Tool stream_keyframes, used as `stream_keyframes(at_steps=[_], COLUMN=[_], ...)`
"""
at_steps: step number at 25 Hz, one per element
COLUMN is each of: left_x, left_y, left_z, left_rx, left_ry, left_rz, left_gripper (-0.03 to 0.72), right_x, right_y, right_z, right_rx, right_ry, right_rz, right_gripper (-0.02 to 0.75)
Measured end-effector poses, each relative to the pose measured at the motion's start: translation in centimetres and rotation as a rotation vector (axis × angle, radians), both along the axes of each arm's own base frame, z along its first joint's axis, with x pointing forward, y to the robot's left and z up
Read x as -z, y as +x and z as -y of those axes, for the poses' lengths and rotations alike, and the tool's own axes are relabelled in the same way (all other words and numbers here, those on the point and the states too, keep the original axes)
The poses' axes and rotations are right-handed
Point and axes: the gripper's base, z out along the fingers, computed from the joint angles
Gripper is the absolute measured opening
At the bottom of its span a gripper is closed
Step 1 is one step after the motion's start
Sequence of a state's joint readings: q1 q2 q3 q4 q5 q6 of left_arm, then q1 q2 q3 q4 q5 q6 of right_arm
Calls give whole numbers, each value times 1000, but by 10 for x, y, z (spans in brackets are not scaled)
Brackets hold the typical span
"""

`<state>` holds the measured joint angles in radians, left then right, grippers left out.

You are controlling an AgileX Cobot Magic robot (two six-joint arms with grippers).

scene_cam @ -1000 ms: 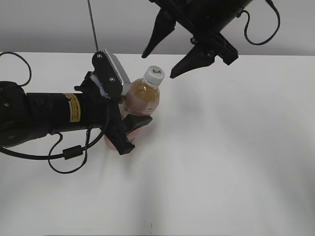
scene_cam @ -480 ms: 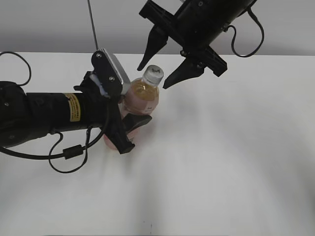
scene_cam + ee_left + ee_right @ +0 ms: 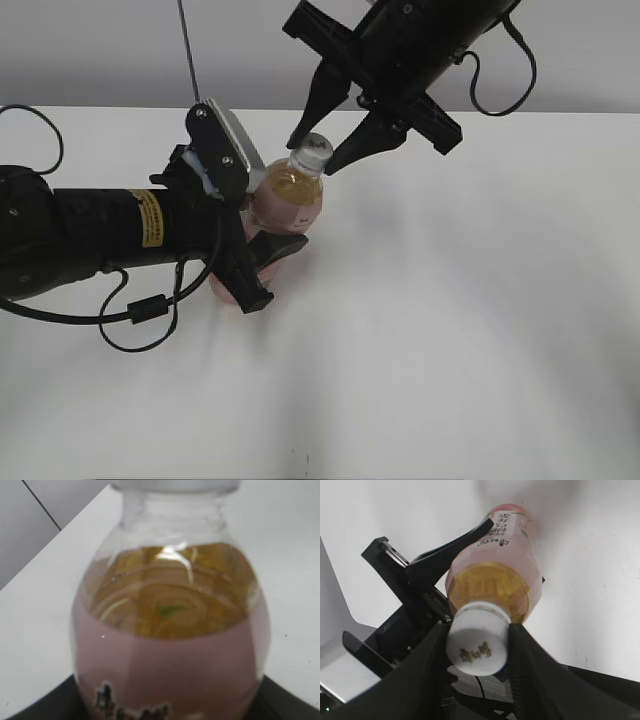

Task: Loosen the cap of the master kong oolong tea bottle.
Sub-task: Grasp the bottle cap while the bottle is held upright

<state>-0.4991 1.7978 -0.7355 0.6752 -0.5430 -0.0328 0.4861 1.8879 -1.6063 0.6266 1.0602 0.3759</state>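
Note:
The master kong oolong tea bottle (image 3: 287, 198) stands tilted on the white table, amber tea above its pink label. My left gripper (image 3: 262, 236) is shut on the bottle's body; in the left wrist view the bottle (image 3: 170, 630) fills the frame, with the black jaws at the bottom corners. The white cap (image 3: 313, 148) sits on the neck. My right gripper (image 3: 316, 154) comes from above with a finger pressed on each side of the cap. In the right wrist view the cap (image 3: 477, 647) with its dark mark is clamped between both black fingers (image 3: 479, 655).
The white table (image 3: 460, 310) spreads to the right and front of the bottle. A black cable (image 3: 140, 315) loops under the left arm. A grey wall runs along the table's far edge.
My right gripper moved left and down over the bottle, and its open fingers closed onto the cap. The left gripper and the bottle stayed in place.

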Motion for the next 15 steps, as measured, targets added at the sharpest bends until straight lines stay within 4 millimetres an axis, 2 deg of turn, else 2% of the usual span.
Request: stream_keyframes(at_steps=[8,15], left_x=[0,-1], left_y=[0,0], left_z=[0,0], left_rx=[0,1], left_ry=[0,-6], left_rz=[1,5], left_gripper=[402,402], right_x=[0,-1], right_y=[0,0], right_z=[0,0], right_rx=[-106,-375], right_ry=[-14,-42], right_rz=[83,294], right_gripper=[282,282])
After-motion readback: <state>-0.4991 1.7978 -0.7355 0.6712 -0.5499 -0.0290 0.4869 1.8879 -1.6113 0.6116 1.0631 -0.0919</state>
